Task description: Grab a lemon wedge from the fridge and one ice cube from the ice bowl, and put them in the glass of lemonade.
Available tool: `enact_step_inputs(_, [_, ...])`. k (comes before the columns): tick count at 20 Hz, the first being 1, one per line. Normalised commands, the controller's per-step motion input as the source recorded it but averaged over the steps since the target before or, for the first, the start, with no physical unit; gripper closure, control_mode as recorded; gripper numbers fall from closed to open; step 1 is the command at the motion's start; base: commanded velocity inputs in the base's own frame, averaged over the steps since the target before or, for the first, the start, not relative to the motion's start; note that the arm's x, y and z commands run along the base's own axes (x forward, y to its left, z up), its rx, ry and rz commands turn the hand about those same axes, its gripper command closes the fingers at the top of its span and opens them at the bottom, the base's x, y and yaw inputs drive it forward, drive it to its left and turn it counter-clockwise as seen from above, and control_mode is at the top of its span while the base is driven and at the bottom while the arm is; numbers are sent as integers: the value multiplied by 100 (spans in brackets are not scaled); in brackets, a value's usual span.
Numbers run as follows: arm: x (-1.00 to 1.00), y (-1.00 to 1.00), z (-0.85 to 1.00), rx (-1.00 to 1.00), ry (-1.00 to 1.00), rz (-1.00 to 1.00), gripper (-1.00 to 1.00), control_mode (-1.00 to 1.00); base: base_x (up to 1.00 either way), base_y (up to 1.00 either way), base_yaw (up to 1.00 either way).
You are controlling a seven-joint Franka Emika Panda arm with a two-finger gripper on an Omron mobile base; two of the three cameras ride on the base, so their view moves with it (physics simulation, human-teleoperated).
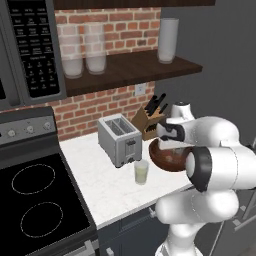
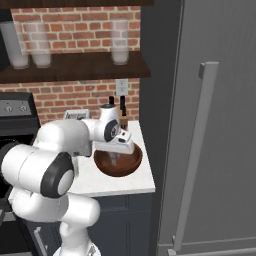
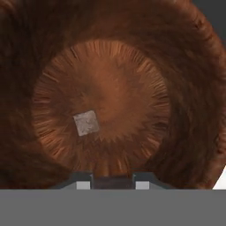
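The ice bowl (image 1: 165, 159) (image 2: 118, 163), reddish-brown and wooden-looking, sits at the right end of the counter beside the fridge (image 2: 210, 125), whose door is closed. My gripper (image 3: 112, 183) hangs straight over the bowl's middle, tips a small gap apart, with nothing clearly between them. One pale ice cube (image 3: 86, 122) lies on the bowl's floor, ahead and a little left of the tips. The glass of lemonade (image 1: 141, 172) stands on the counter left of the bowl, in front of the toaster. The lemon wedge is out of view.
A silver toaster (image 1: 119, 139) and a knife block (image 1: 149, 120) stand behind the glass and bowl. Tall frosted glasses (image 1: 95, 47) line the shelf above. The black stove (image 1: 35, 200) lies left. The fridge's long bar handle (image 2: 200, 150) is close on the right.
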Motion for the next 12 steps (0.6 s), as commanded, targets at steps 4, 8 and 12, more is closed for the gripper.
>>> enact_step_inputs(4, [-28,25,28,0,-14,0,100,-100,0,0,0])
enact_step_inputs(8, [-25,36,30,0,-25,0,100,-100,0,0,0])
enact_step_inputs(12, [-13,40,54,0,-24,0,100,-100,0,0,0])
